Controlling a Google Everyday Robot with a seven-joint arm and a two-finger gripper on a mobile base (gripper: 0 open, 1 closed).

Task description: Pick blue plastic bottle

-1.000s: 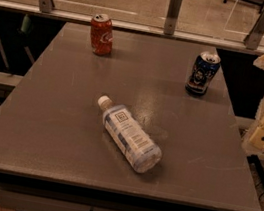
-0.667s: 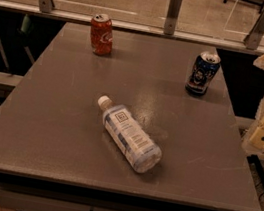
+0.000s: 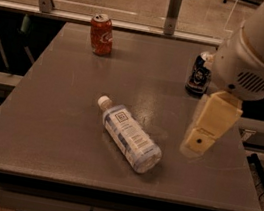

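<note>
The blue plastic bottle (image 3: 129, 136) lies on its side near the middle of the grey table (image 3: 44, 112). It is clear, with a white-and-blue label, and its white cap (image 3: 104, 101) points to the back left. My gripper (image 3: 197, 142) is the cream-coloured end of the arm. It hangs above the table's right part, to the right of the bottle's base and apart from it. It holds nothing that I can see.
A red soda can (image 3: 101, 34) stands upright at the back left. A dark blue drink can (image 3: 198, 74) stands at the back right, partly behind my white arm (image 3: 263, 49). A rail with metal posts (image 3: 174, 11) runs behind the table.
My arm has swung left from the right edge of the view to above the table's right part, closer to the bottle. The bottle and both cans have not moved.
</note>
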